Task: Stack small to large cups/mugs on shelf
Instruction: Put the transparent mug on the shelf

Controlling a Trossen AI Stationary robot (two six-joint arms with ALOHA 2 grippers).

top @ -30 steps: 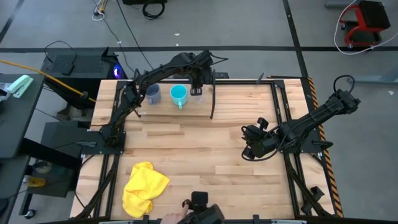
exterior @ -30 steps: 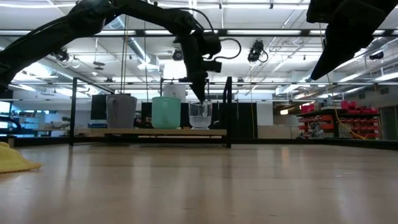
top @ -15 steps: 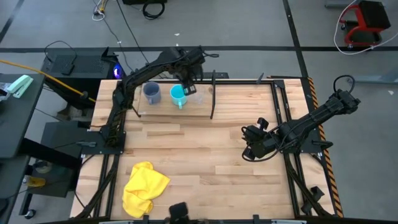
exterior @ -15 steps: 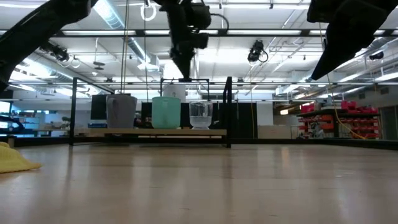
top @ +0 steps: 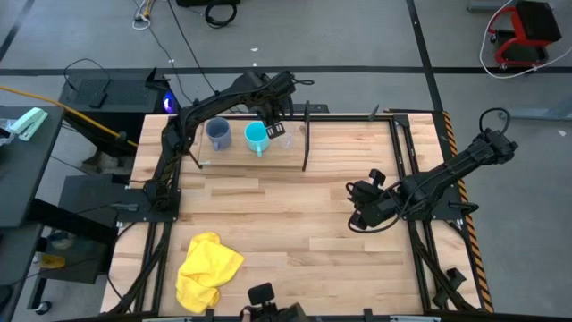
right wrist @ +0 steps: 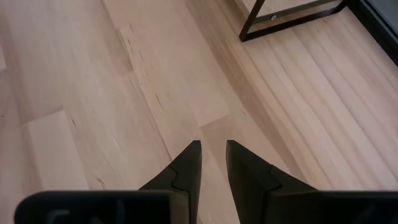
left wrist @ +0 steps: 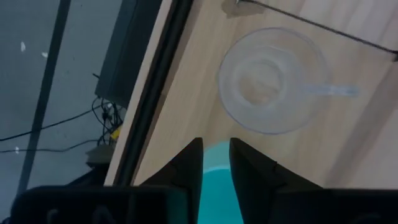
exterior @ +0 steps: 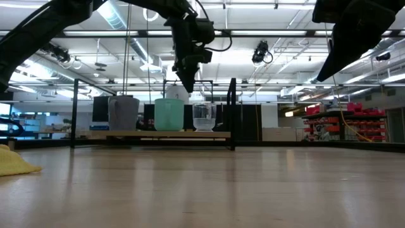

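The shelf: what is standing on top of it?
On the shelf stand a grey-blue mug, a cyan mug and a clear cup. The left gripper partly covers the cup from above.

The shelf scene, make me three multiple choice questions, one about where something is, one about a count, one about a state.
1. Where does the yellow cloth lie?
A. On the shelf
B. On the table, away from the shelf
C. Inside the cyan mug

2. How many cups and mugs stand on the shelf?
A. One
B. Two
C. Three

3. What is the left gripper doing?
A. Hanging above the shelf, holding nothing
B. Clamped on the grey-blue mug
C. Resting on the cloth

Answers:
1. B: the high view shows the cloth on the table near its front edge, far from the shelf.
2. C: the low view shows the grey-blue mug, the cyan mug and the clear cup side by side on the plank.
3. A: in the low view it hangs over the mugs with a clear gap below, and its wrist view shows nothing between its fingers.
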